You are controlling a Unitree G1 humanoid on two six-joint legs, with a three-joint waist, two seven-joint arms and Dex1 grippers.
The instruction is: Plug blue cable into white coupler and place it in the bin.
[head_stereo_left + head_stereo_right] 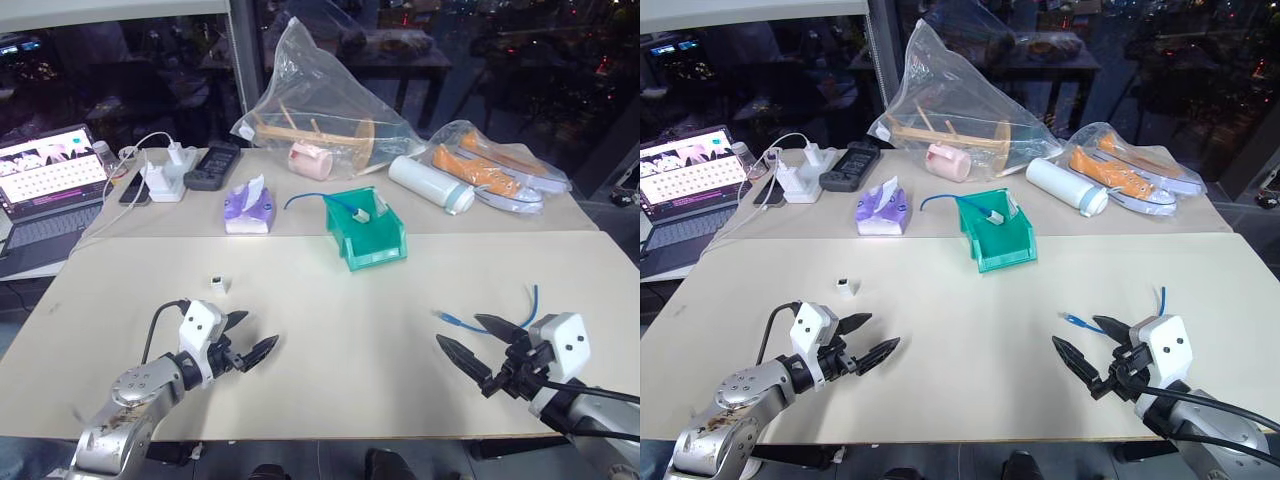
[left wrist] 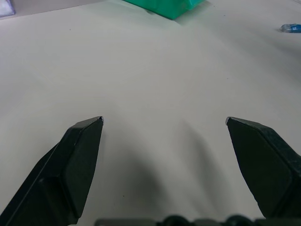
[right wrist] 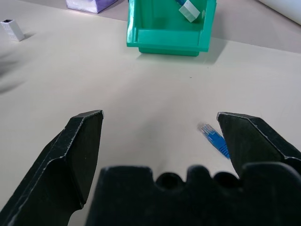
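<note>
The blue cable [image 1: 452, 319] lies on the table at the right, its clear plug just off my right gripper [image 1: 459, 330], which is open and empty; the cord runs on behind that hand. In the right wrist view the plug [image 3: 214, 137] rests close to one finger. The white coupler [image 1: 218, 284] stands alone on the table, a little beyond my left gripper [image 1: 259, 330], also open and empty. The teal bin [image 1: 372, 250] sits at mid-table further back and holds another blue cable end in a small white block [image 1: 361, 213].
Along the back stand a laptop [image 1: 45, 185], white chargers [image 1: 170, 175], a black remote [image 1: 212, 166], a purple tissue pack [image 1: 249, 210], a pink cup [image 1: 309, 160], a white bottle [image 1: 430, 183] and two clear bags [image 1: 330, 100]. The table's front edge runs just below both hands.
</note>
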